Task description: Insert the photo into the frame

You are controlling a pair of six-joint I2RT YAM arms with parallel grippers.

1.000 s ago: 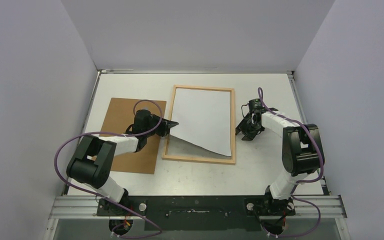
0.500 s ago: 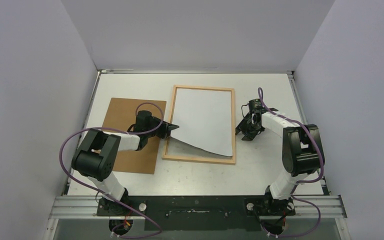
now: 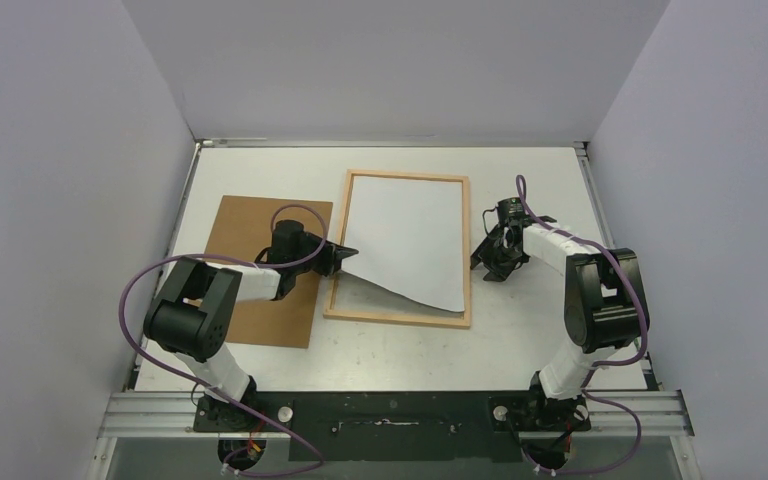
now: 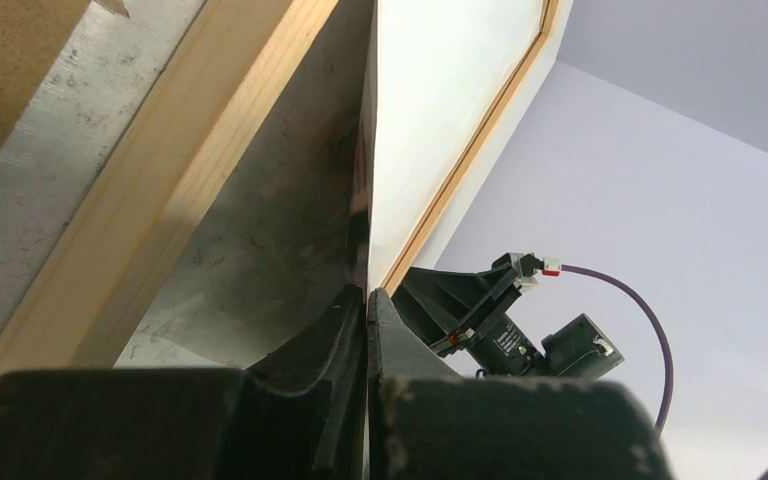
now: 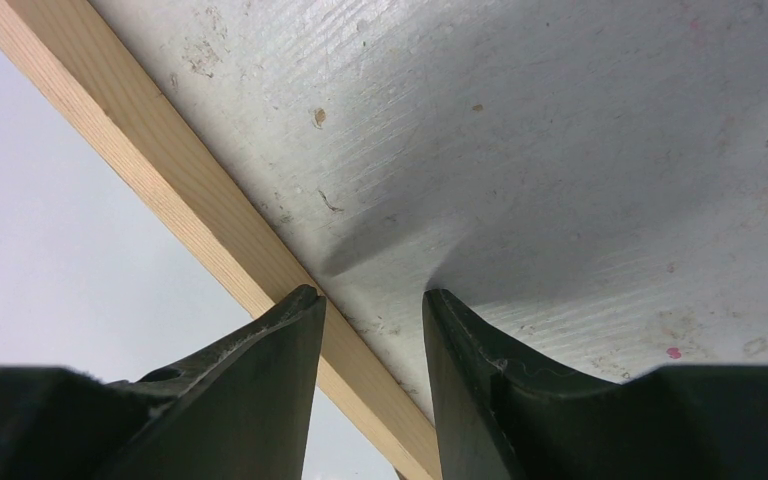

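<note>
Top external view: the photo [image 3: 405,235] may crease or drag over the frame [image 3: 396,318] rail if the left gripper [image 3: 346,252], pinched shut on its raised near-left corner, pulls sideways. The print lies white back up inside the frame. The left arm reaches low across the brown board [image 3: 235,225]. The right gripper [image 3: 491,268] hangs part-open and empty, just beside the right rail.

A brown backing board [image 3: 235,225], seemingly hardboard, lies flat on the scuffed white table [image 3: 390,345].
</note>
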